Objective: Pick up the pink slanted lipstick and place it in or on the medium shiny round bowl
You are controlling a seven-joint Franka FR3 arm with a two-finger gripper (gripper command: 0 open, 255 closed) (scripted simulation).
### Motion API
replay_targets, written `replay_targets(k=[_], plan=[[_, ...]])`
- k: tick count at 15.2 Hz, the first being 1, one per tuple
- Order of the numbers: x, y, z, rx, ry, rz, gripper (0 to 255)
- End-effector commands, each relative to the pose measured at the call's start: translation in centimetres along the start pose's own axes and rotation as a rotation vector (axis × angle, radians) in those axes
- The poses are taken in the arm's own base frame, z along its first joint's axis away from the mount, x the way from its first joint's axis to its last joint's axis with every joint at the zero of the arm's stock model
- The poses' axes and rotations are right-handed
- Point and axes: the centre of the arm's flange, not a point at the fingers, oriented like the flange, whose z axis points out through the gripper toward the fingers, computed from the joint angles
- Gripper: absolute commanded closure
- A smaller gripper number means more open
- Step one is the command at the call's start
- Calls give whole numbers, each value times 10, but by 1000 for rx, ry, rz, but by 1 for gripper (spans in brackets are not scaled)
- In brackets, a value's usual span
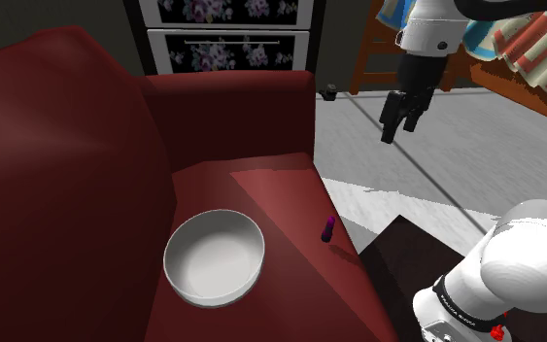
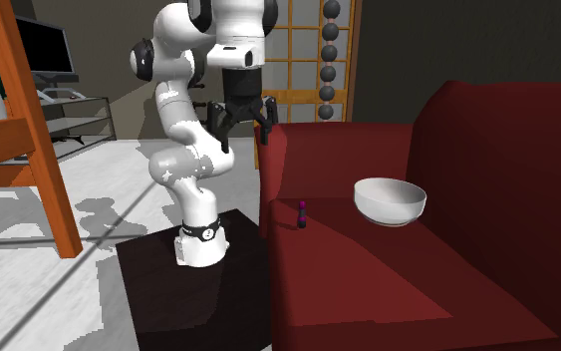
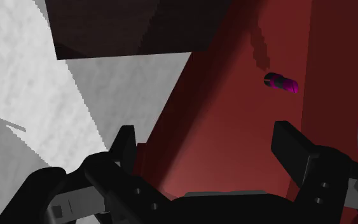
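Observation:
A small lipstick (image 1: 328, 228) with a magenta top and dark base stands upright near the edge of the dark red sofa seat (image 1: 290, 204). The same lipstick (image 2: 301, 213) stands a short way from the pale round bowl (image 2: 390, 200), which rests on the seat. In the shoulder view the bowl (image 1: 214, 257) lies toward the left of the lipstick. My black gripper (image 1: 398, 117) hangs high above the floor beside the sofa, well above the lipstick, open and holding nothing. From the wrist, the lipstick (image 3: 281, 83) lies ahead of the spread fingers (image 3: 124, 145).
The sofa's backrest (image 1: 48, 165) and armrest (image 1: 232, 107) wall in the seat. My dark stand (image 2: 193, 284) sits against the sofa's front. A wooden ladder frame (image 2: 34, 130) stands on the pale floor, and a white cabinet (image 1: 227, 29) behind the sofa.

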Motion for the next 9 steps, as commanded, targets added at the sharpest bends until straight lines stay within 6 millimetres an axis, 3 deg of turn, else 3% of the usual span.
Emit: replay_targets(k=[1,9], plan=[[0,0,0,0,0,0,0],[0,-70,79,2,6,135,0]])
